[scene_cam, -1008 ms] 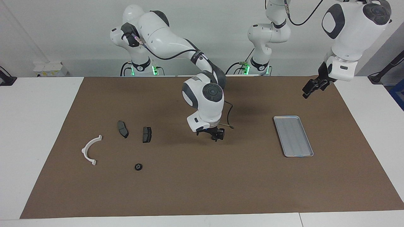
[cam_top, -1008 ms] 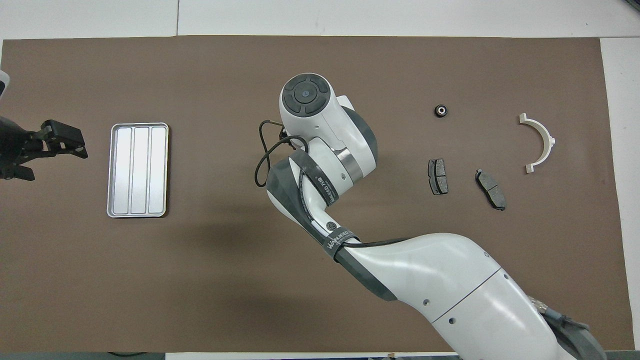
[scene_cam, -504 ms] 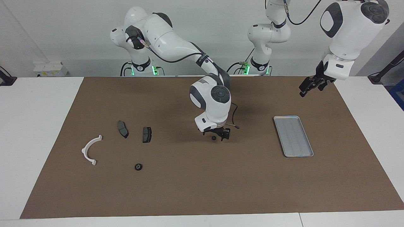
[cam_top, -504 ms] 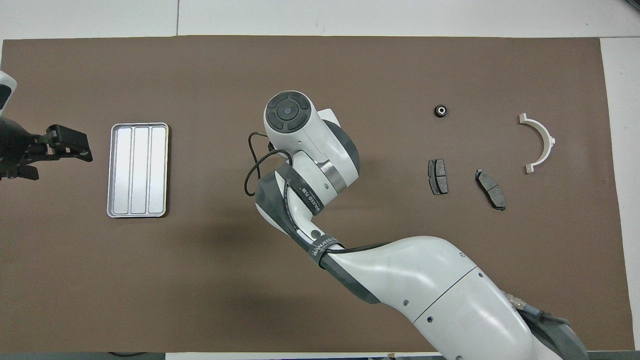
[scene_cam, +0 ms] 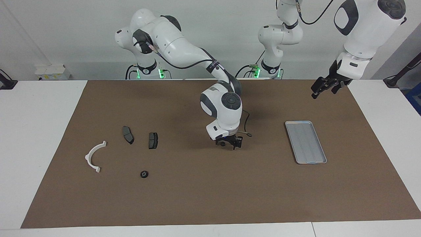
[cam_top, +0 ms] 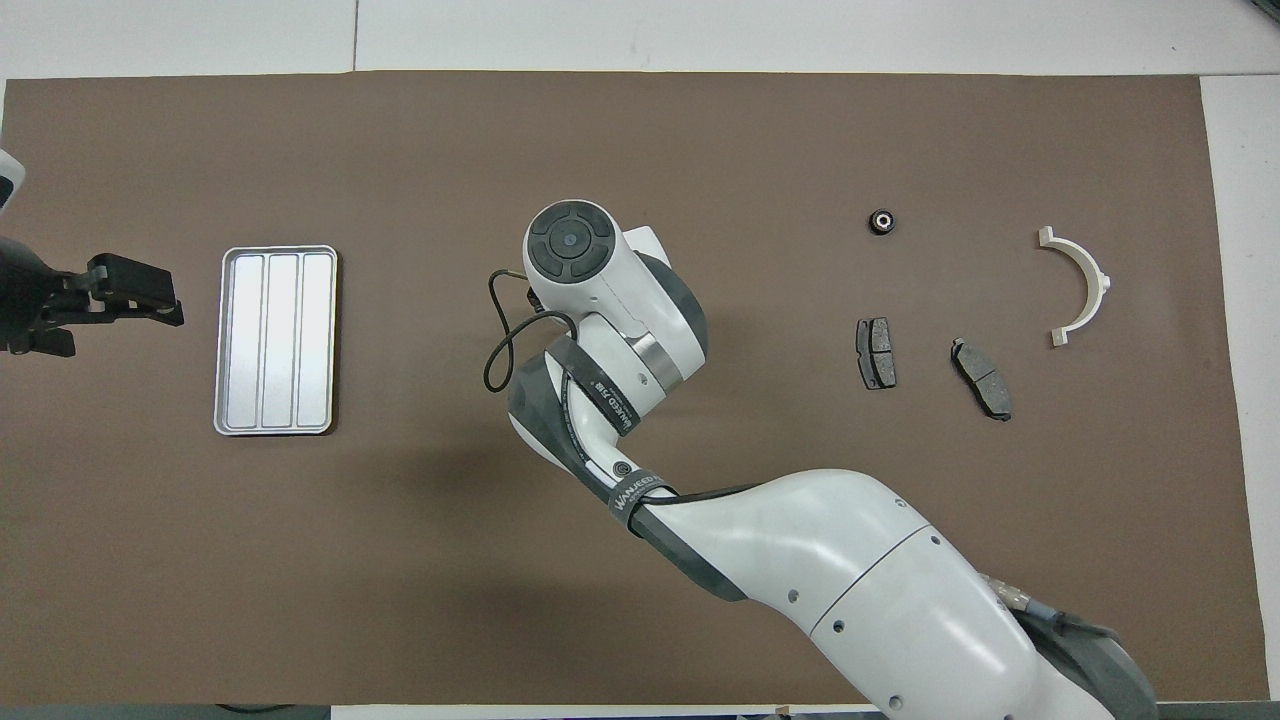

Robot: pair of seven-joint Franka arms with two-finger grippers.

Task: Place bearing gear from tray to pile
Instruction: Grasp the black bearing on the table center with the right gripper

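Bearing gear [scene_cam: 144,174] lies by the pile [scene_cam: 128,134]. The right gripper [scene_cam: 229,144] is low at mid-table over a small dark part, and we cannot tell its grip. The left gripper [scene_cam: 324,86] waits spread and empty near the bare tray [scene_cam: 306,141]. We judge the task nearly done.

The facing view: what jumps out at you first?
The right arm's big white wrist, stooped over the middle of the brown mat with the right tool low, around a small dark part. The shiny metal tray lies empty toward the left arm's end. At the right arm's end lie a white curved bracket, two brake pads and a small black bearing gear.
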